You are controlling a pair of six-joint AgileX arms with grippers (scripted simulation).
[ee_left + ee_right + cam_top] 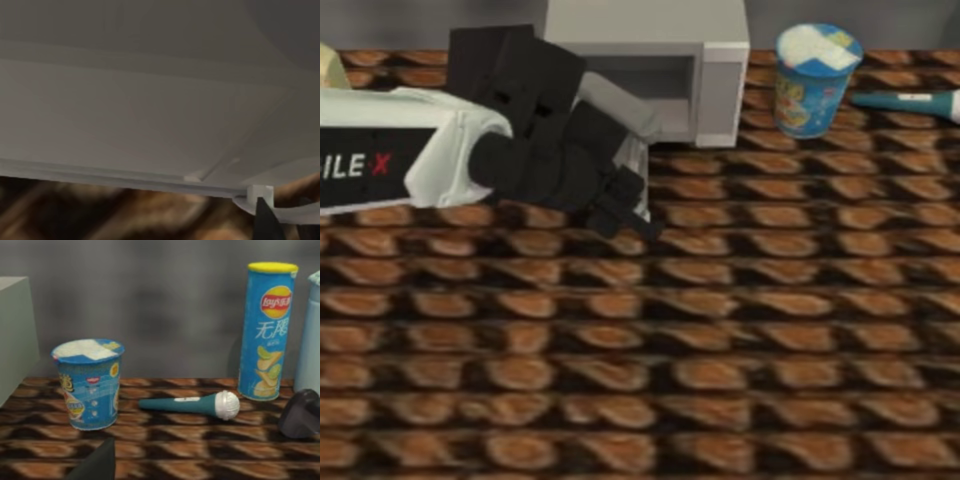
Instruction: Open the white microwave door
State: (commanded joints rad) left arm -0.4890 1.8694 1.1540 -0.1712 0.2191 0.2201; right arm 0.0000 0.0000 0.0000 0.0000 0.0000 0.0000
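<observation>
Left gripper [632,205] sits at the free edge of the white microwave door [620,105], low on the panel; whether its fingers are closed on the handle cannot be told from any view. In the left wrist view the door panel [125,125] fills most of the picture, with one dark fingertip [267,220] just under a small white bracket at the panel's edge. The door stands swung outward from the white microwave [665,60], leaving the grey cavity exposed. The microwave stands at 12 o'clock on the surface [720,350].

At 1 o'clock from the microwave's front, just beside its right wall, stands a blue instant-noodle cup [816,78]. Farther toward 3 o'clock lies a teal microphone [910,100]. The right wrist view also shows a blue chips can [267,330] upright behind the microphone. Right gripper is outside the top view.
</observation>
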